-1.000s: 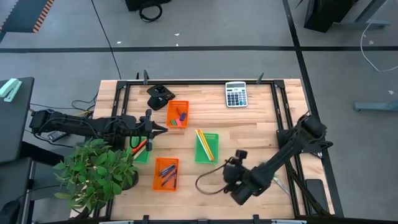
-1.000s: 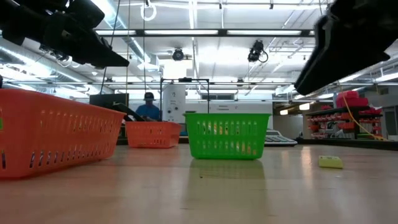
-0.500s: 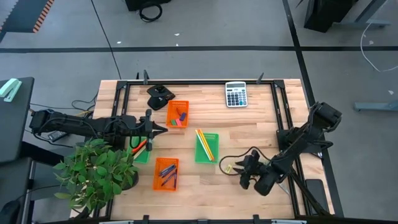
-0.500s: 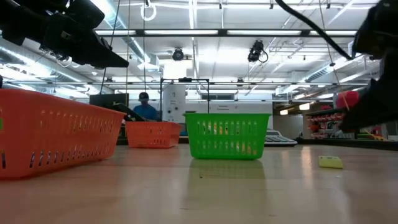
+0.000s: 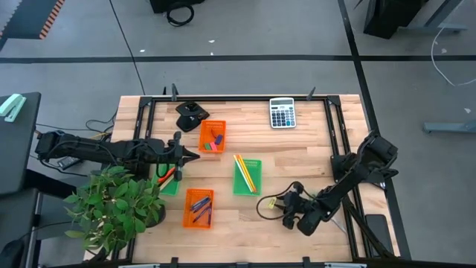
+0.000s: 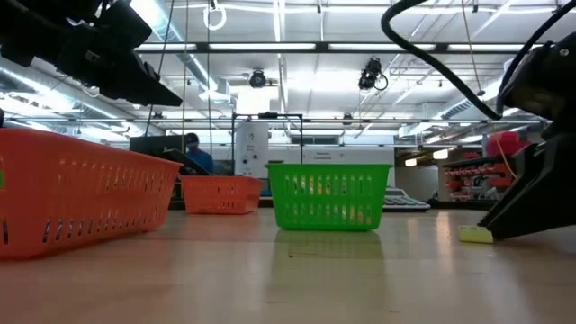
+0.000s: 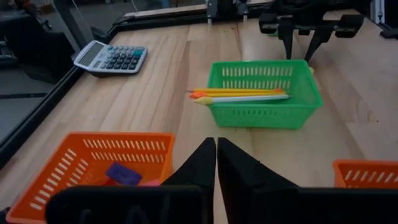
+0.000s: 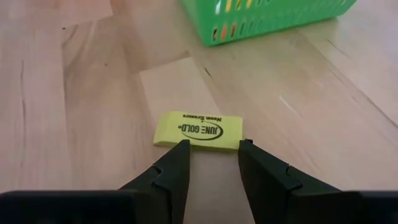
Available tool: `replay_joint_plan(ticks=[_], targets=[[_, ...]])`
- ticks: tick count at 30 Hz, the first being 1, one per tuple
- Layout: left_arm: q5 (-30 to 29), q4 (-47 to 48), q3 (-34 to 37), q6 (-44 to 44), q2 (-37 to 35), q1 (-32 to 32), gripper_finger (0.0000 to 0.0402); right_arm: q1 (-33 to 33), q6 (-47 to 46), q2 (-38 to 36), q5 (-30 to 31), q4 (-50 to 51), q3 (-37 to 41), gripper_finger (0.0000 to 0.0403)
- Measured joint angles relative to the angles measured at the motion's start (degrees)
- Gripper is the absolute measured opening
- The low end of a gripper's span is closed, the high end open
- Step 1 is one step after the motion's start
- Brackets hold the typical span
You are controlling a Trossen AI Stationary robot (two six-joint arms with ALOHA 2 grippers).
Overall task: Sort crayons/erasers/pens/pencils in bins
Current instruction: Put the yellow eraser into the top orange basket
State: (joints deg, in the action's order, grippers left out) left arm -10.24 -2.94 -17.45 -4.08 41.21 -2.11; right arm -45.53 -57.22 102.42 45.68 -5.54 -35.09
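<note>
Right claw (image 8: 210, 163) swings back low, spread, lining up on yellow eraser (image 8: 199, 131) lower right of tabletop (image 5: 312, 149) | pickup looks next | left claw (image 7: 216, 163) pressed together, waiting at left.

High view. Wooden table (image 5: 312, 149) with four bins. Upper orange bin (image 5: 213, 136) holds small erasers (image 5: 216, 140) (red, dark, pink blocks). Green bin (image 5: 247, 176) at centre holds yellow and orange pencils (image 5: 245, 172). Lower orange bin (image 5: 198, 208) holds dark pens (image 5: 198, 204). Second green bin (image 5: 169, 183) on the left, partly hidden by a potted plant (image 5: 115, 205), shows a red stick. Calculator (image 5: 282, 113) near the far edge. Left gripper (image 5: 195, 155) hovers between the two orange bins. Right gripper (image 5: 279, 202) sits low just right of the centre green bin, at a small yellow eraser (image 5: 273, 202) (contact not clear).
</note>
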Motion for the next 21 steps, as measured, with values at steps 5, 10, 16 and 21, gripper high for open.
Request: replay_joint_plan(ticks=[5,10,16,21], targets=[[0.00,0.25,0.00,-0.66,0.01,0.00,0.0018,0.34,1.10,-0.36,-0.68,-0.45,0.00,0.0147],[0.00,0.22,0.00,-1.07,0.02,0.00,0.0022,-0.03,1.05,-0.51,-0.31,-0.48,0.00,0.0173],[0.00,0.22,0.00,-1.13,0.01,0.00,0.0019,0.03,2.95,-0.87,1.18,-0.39,0.00,0.0214],[-0.02,0.23,0.00,-1.14,0.02,0.00,0.0015,0.03,3.46,-3.59,1.22,-0.43,0.00,0.0233]])
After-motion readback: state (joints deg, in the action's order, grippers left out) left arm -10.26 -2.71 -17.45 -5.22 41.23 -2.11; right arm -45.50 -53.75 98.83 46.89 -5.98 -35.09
